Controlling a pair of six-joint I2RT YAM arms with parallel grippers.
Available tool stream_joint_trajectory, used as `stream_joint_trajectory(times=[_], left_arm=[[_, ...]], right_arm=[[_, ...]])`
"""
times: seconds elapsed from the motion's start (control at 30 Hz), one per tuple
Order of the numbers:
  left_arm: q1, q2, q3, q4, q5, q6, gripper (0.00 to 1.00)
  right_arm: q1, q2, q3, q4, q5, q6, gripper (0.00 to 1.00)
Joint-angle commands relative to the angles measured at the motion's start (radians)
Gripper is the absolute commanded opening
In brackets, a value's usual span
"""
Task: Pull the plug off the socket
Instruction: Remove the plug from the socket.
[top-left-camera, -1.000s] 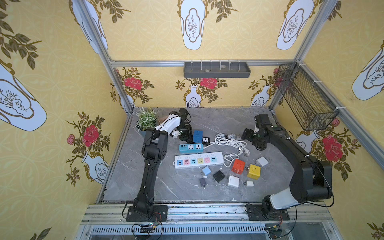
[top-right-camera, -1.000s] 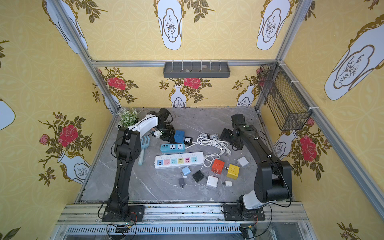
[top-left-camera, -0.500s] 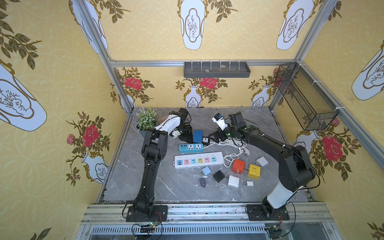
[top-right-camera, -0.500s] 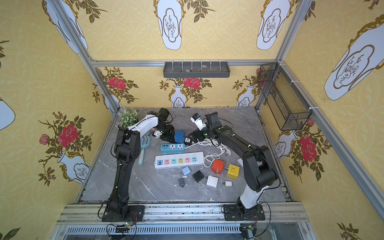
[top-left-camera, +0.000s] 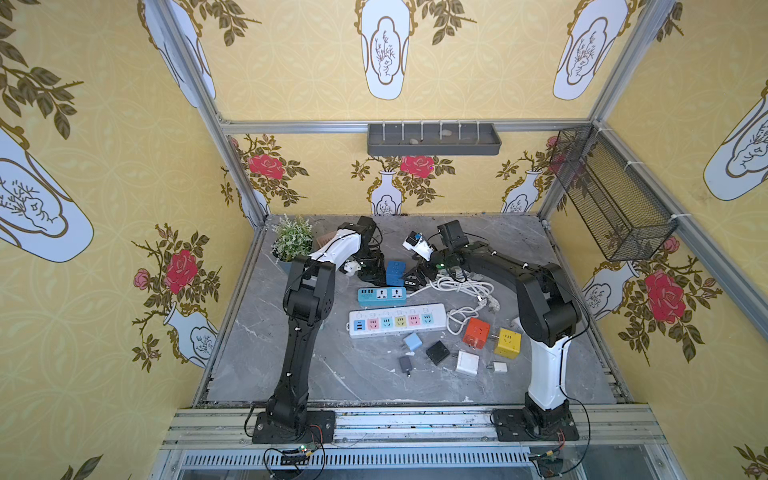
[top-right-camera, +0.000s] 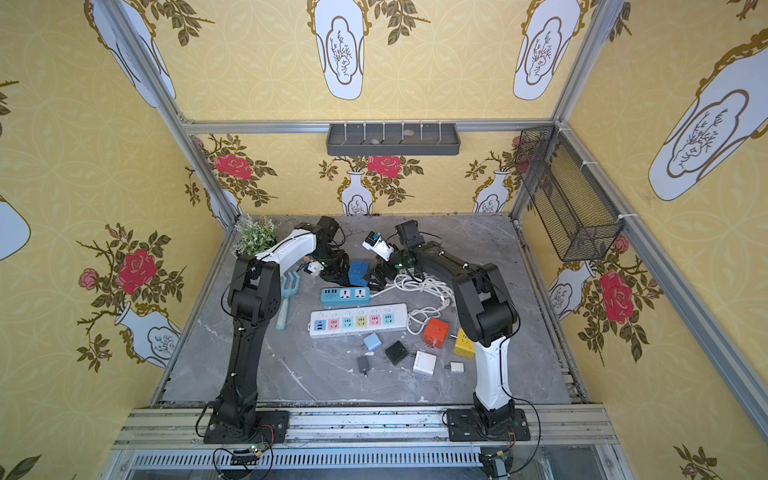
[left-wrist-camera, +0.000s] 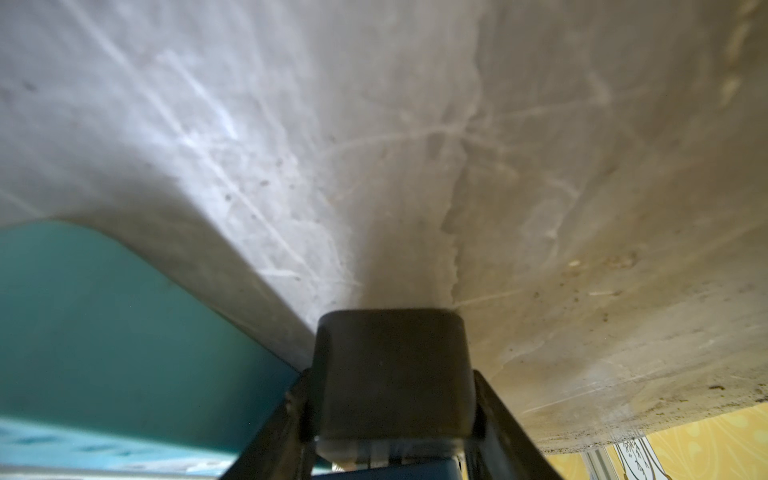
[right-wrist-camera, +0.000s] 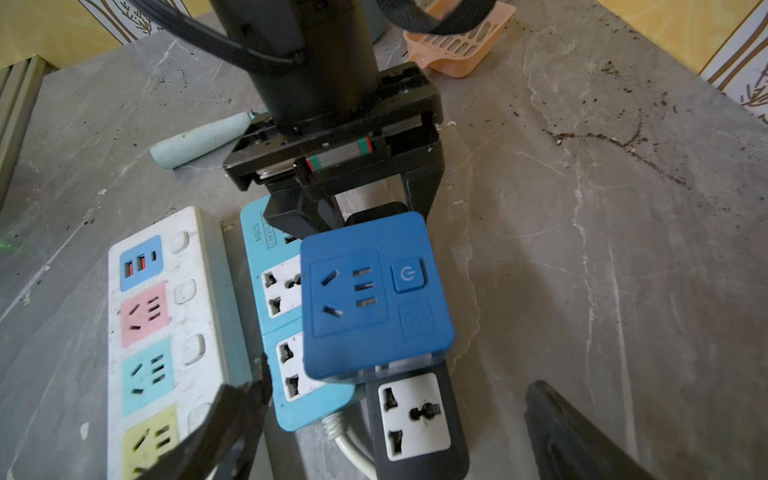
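Now that the right tool (right-wrist-camera: 401, 380) has swung in from the right side of the counter (right-wrist-camera: 582, 249), its jaws stand wide apart. The blue cube plug (right-wrist-camera: 374, 299) is just ahead of them, untouched and seated in the black socket strip (right-wrist-camera: 415, 415). The left tool (right-wrist-camera: 368, 214) is clamped on that strip's far end, so the socket seems braced for the pull.

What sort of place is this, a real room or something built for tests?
Most likely a staged robot test booth, not a real room: wallpaper panels in an aluminium frame, two arms bolted to a front rail, and a tabletop scattered with power strips and adapters.
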Motion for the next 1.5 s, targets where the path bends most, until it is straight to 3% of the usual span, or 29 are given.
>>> stream_joint_trajectory(times=[0.0, 0.27, 0.53, 0.67, 0.77, 0.83, 1.07, 1.47], left_arm=[[-0.004, 0.025, -0.016, -0.044, -0.016, 0.013, 0.00], [-0.006, 0.027, -0.010, -0.061, -0.017, 0.029, 0.00], [-0.004, 0.027, -0.010, -0.065, -0.004, 0.034, 0.00], [-0.002, 0.030, -0.003, -0.069, -0.003, 0.036, 0.00], [-0.001, 0.034, 0.004, -0.075, -0.002, 0.036, 0.00], [-0.001, 0.038, 0.012, -0.078, -0.003, 0.037, 0.00], [0.001, 0.043, 0.018, -0.081, -0.007, 0.037, 0.00], [0.004, 0.047, 0.021, -0.076, -0.007, 0.030, 0.00]], right_arm=[[0.011, 0.040, 0.042, -0.039, -0.018, -0.060, 0.98], [0.035, 0.145, 0.139, -0.060, -0.018, -0.088, 1.00], [0.061, 0.217, 0.212, -0.064, -0.031, -0.113, 0.92], [0.063, 0.231, 0.222, -0.066, -0.034, -0.112, 0.82], [0.063, 0.232, 0.223, -0.072, -0.045, -0.126, 0.60], [0.064, 0.230, 0.224, -0.072, -0.045, -0.128, 0.52], [0.068, 0.195, 0.227, -0.088, -0.033, -0.138, 0.41], [0.059, 0.130, 0.211, -0.085, -0.046, -0.116, 0.36]])
